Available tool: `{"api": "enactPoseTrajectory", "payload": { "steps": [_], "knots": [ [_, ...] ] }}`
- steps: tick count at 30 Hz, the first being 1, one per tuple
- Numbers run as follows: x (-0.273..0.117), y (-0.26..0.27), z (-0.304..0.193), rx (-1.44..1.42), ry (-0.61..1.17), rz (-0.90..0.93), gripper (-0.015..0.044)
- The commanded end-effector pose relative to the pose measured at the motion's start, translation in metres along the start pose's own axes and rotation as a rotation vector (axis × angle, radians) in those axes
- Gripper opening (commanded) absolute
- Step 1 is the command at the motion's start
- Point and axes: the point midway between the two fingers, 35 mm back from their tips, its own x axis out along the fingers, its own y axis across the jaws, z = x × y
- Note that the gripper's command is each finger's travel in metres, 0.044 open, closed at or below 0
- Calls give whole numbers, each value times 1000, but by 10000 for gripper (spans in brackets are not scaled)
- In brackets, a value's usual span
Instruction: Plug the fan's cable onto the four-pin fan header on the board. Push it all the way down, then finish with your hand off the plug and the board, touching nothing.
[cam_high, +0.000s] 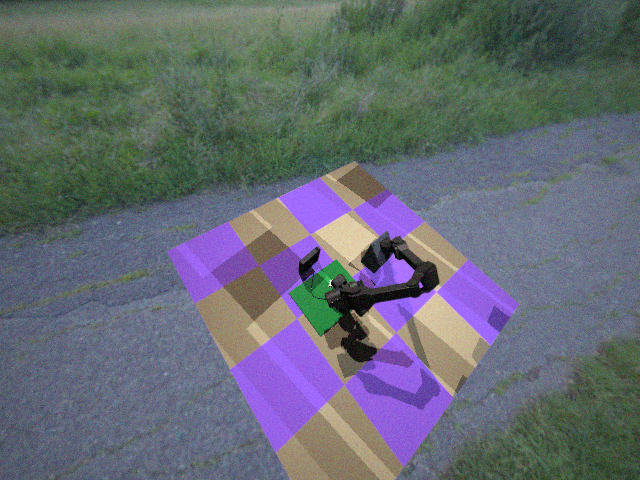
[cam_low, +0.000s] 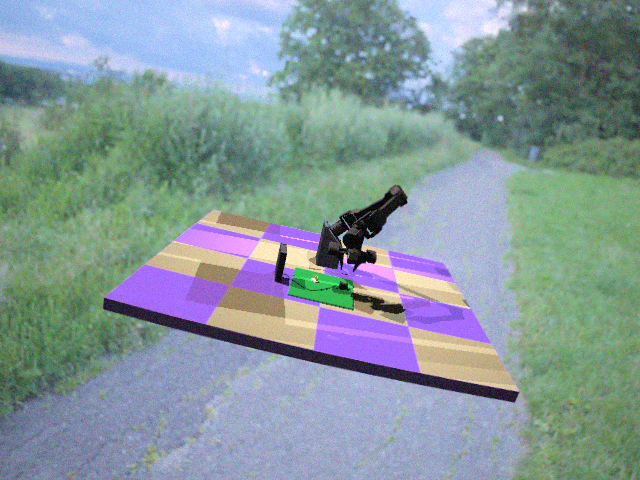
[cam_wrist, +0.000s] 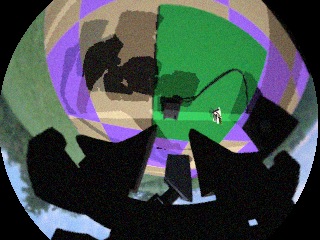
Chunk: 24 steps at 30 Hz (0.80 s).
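The green board (cam_high: 320, 317) (cam_low: 328, 301) (cam_wrist: 215, 45) lies flat. The dark fan (cam_high: 309, 263) (cam_low: 280, 263) (cam_wrist: 270, 124) stands upright beside it. Its thin black cable (cam_wrist: 235, 70) arches over the board to the dark plug (cam_low: 343, 284) (cam_wrist: 171, 108), which sits near one board edge. The pins of the header cannot be made out, nor how deep the plug sits. My gripper (cam_low: 348, 267) (cam_wrist: 174, 130) is open and empty, its fingers partly apart above the plug and clear of it. In the top view the arm hides the plug.
A small white part (cam_high: 330, 283) (cam_low: 314, 279) (cam_wrist: 216, 115) stands on the board between plug and fan. The arm's dark base slab (cam_high: 376, 253) (cam_low: 325, 250) (cam_wrist: 178, 170) stands behind the board. Dark arm shadows fall beside the board on the checkered table (cam_high: 289, 377) (cam_low: 258, 330).
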Motion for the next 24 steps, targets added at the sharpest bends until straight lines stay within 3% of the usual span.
{"api": "enactPoseTrajectory", "payload": {
  "steps": [1, 8, 24],
  "knots": [
    [-2, 0, 1, 7, 3, -3, 210],
    [29, 0, 8, 6, 3, -2, 210],
    [49, 0, 14, 6, 3, -2, 210]
  ]
}}
